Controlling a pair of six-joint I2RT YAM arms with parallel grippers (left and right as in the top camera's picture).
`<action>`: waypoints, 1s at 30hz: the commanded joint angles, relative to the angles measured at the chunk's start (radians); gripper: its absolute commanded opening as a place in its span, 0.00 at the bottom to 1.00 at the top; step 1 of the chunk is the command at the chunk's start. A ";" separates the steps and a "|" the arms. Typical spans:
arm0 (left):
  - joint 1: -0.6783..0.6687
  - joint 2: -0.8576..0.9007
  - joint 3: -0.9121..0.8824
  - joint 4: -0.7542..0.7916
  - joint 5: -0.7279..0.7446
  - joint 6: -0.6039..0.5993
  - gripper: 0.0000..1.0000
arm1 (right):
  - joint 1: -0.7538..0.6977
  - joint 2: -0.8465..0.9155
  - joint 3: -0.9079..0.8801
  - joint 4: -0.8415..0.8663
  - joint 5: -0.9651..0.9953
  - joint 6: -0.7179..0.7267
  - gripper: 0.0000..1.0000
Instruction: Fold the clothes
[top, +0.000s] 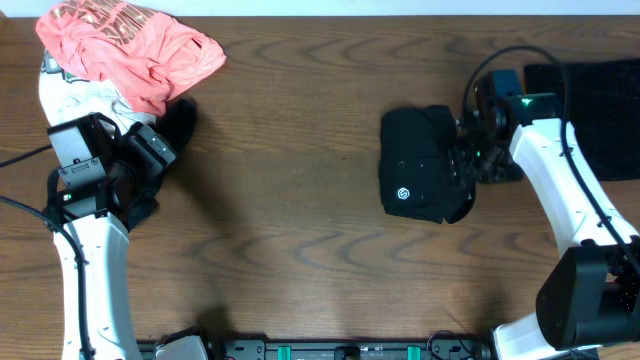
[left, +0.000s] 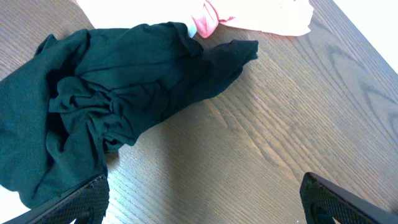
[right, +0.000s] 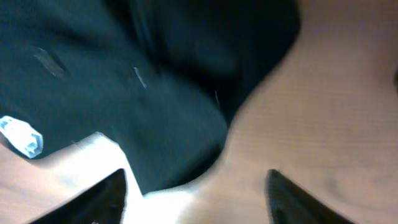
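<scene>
Black folded garment (top: 418, 165) lies right of centre on the table (top: 300, 260), logo up, and looks finished. Your right gripper (top: 472, 160) is above its right edge. The right wrist view is blurred, but the jaws stand wide with the cloth well below them, gripping nothing. At the far left, a crumpled black garment (left: 112, 106) lies unfolded against a coral garment (top: 130, 45) and a white garment (left: 273, 15). Your left gripper (left: 205, 208) hovers just beside the black one, jaws wide and empty. Risk 1: lowering the right fingers onto the cloth could drag the hem and undo the fold. Risk 2: a pinch on the crumpled heap could catch 2 layers, or the coral cloth touching it, and lift both.
</scene>
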 joint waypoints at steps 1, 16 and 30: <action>0.004 0.006 0.010 -0.005 -0.011 0.017 0.98 | 0.001 0.000 0.042 0.082 -0.163 -0.031 0.53; -0.014 0.006 -0.014 -0.010 -0.001 0.017 0.98 | 0.021 0.247 0.041 0.269 -0.242 -0.024 0.37; -0.184 0.006 -0.014 -0.028 -0.001 0.028 0.98 | 0.004 0.233 0.113 0.245 -0.269 -0.036 0.58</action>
